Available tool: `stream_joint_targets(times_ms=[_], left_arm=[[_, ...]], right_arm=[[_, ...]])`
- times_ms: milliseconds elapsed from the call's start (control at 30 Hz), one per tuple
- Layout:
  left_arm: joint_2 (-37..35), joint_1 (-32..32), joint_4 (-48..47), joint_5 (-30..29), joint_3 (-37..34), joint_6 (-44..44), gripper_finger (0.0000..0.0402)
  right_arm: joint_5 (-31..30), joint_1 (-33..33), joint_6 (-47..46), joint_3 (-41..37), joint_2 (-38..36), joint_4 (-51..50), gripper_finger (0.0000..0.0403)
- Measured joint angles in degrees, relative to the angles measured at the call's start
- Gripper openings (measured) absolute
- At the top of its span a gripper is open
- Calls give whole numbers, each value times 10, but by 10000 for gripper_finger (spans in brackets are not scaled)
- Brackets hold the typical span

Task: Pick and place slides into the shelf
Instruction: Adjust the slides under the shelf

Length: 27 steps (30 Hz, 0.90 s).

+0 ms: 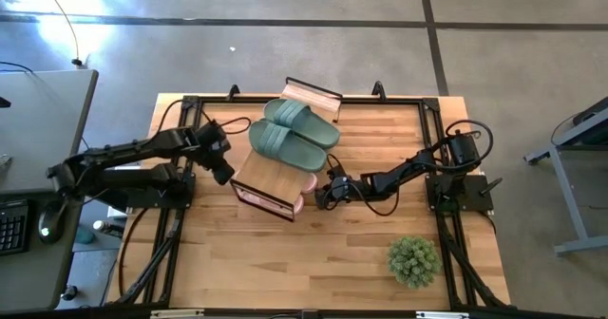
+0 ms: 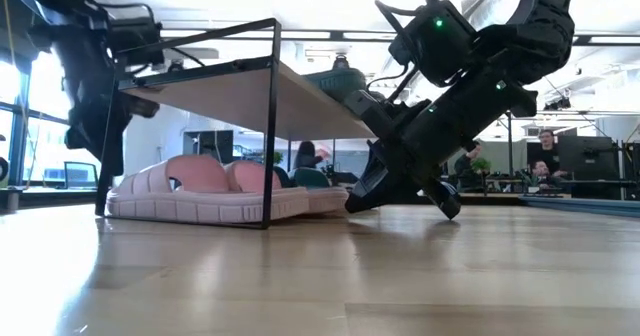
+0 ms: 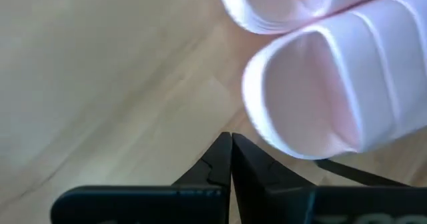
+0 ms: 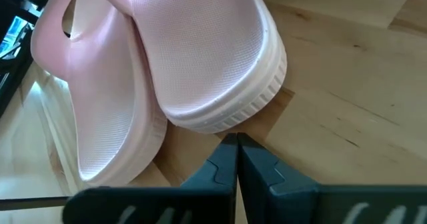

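The shelf [image 1: 269,178] stands slantwise at mid-table, its plank top [image 2: 250,96] on thin black legs. Two sage green slides [image 1: 294,134] lie side by side on the plank. Two pale pink slides [image 2: 210,191] lie under the plank on the lower tier, one end showing [image 1: 302,203] in the high view. My right gripper [image 1: 328,194] is shut, low at the shelf's right side, at a pink slide's end. My left gripper [image 1: 224,172] is shut at the shelf's left side, above the tabletop and apart from the pink slides [image 3: 333,84]. My right gripper meets the ribbed edge of the sole [image 4: 223,125] at the end of one pink slide with its shut fingertips. The fingers slant down from the table's right side. The slide lies flat on its sole, beside the other pink slide, under the shelf's plank.
A small green potted plant [image 1: 413,259] stands near the table's front right corner. A black frame [image 1: 432,139] runs along the table's edges. A thin black shelf wire [image 3: 360,174] passes close to my left gripper. Bare wood lies between shelf and near edge.
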State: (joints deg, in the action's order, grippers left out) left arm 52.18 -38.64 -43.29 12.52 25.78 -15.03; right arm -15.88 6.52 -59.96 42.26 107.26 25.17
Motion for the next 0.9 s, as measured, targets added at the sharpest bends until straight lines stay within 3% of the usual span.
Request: stream_joint_targets(times_ms=[200,433,533,767,900], left_arm=[[-34,0,15,-122,0,-41,0],[-9,-20,137,-187,0,-48,0],[23,-68,174,-158,0,-38,0],[100,-188,292,13,0,14,0],[140,-225,347,75,0,17,0]], right_arm=[[5,0,5,0,0,-1,0],[33,0,-1,1,-1,0,0],[44,0,-2,1,-1,0,0],[60,0,-1,1,-2,1,0],[75,0,0,1,-2,1,0]])
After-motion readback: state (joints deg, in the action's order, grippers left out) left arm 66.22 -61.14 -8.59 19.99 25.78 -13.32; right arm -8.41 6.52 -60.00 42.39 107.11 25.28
